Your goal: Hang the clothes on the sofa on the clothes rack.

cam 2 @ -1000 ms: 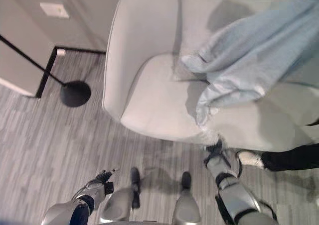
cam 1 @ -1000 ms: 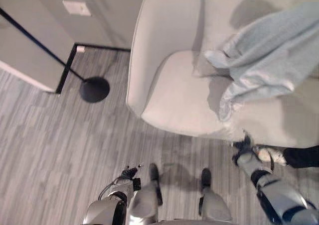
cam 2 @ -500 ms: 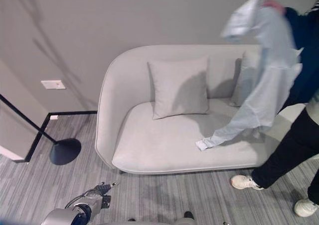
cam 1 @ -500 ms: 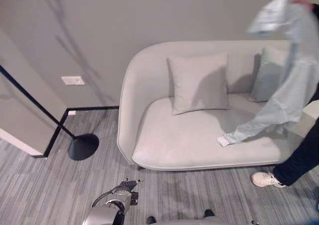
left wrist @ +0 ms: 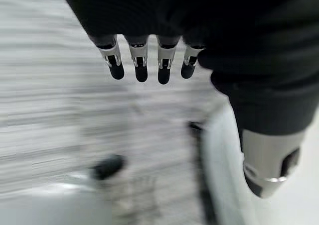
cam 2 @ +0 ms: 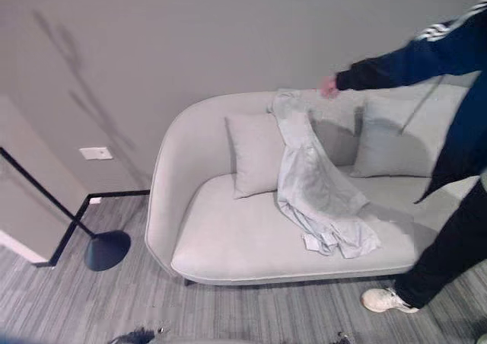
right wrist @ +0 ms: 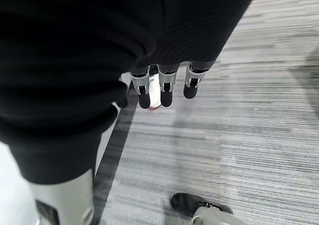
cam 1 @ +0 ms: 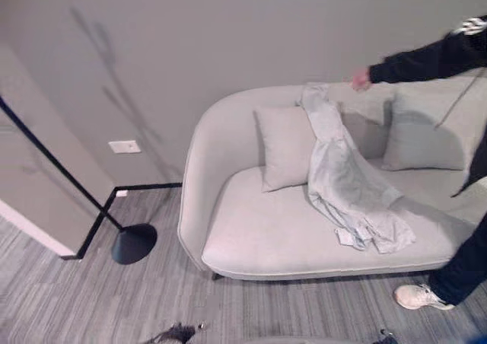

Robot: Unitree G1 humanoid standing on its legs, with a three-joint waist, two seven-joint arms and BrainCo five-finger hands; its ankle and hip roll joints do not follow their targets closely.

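Hanging over the striped floor (right wrist: 259, 100), the left hand (left wrist: 149, 60) and right hand (right wrist: 164, 83) hold nothing, fingers loosely extended. Beyond them, the pale blue shirt (cam 1: 342, 184) drapes from the backrest of the grey sofa (cam 1: 243, 245) down onto its seat, beside a cushion (cam 1: 283, 146). A person's hand (cam 1: 359, 78) hovers near the shirt's top.

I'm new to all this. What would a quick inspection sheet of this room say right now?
Surface: grey sofa, seat mostly bare.
Job's things: pale blue garment draped from the sofa's backrest down onto the seat; clothes rack nothing seen.
Clutter: two cushions against the backrest.
Hands: left hand and right hand hang open over the floor, holding nothing.
Cables: nothing seen.
Surroundings: person's hand near the backrest top; floor lamp; wall socket.
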